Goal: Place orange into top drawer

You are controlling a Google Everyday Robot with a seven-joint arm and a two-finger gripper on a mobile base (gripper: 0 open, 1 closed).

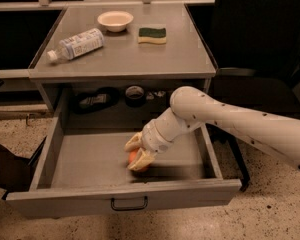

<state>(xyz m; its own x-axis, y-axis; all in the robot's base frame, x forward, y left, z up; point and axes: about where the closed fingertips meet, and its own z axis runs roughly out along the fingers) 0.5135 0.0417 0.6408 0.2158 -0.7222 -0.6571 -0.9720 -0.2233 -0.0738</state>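
Orange point(136, 158): small, round, bright, approx. half hidden, clasped betw. the fingers of the gripper point(131, 157), low inside the top drawer point(190, 196), near centre-front of its floor. Drawer: wide, shallow, grey metal, pulled well out, w/ small dark wire handle mid front panel.

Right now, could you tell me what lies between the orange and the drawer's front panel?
Only bare floor of the drawer, as the camera view shows; the gripper holds the orange inside the drawer.
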